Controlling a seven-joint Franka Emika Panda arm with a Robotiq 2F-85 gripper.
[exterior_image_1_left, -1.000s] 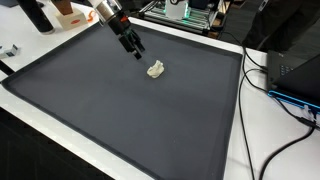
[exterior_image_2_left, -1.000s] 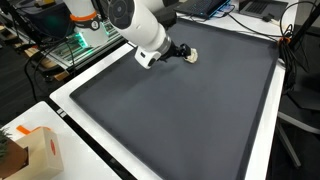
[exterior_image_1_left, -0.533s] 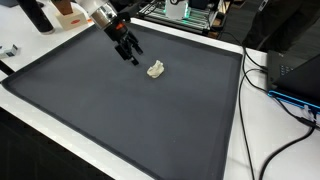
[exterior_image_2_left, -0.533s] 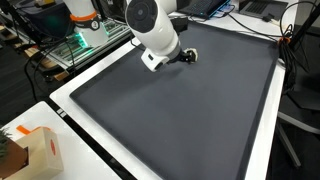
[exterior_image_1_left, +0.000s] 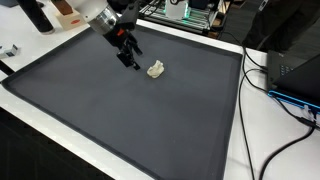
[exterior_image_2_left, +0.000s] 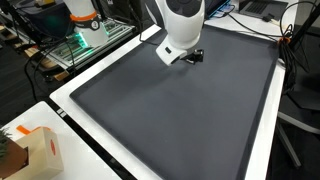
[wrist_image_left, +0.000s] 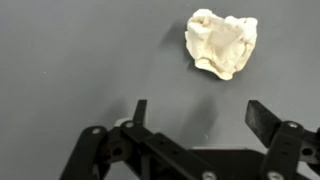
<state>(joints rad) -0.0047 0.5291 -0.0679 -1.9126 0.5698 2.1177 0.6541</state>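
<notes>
Crumpled cream lump (wrist_image_left: 222, 42) on the dark desk mat (wrist_image_left: 60, 60).
Pale, creased and lumpy, it lies untouched near the fingers (wrist_image_left: 262, 117), which stand wide apart and empty.

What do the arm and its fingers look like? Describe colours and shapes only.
The arm is smooth, rounded and glossy white, and it ends in a white wrist block. The two fingers are black, flat and blunt-tipped. They hang on black linkage bars with round pivot pins.
</notes>
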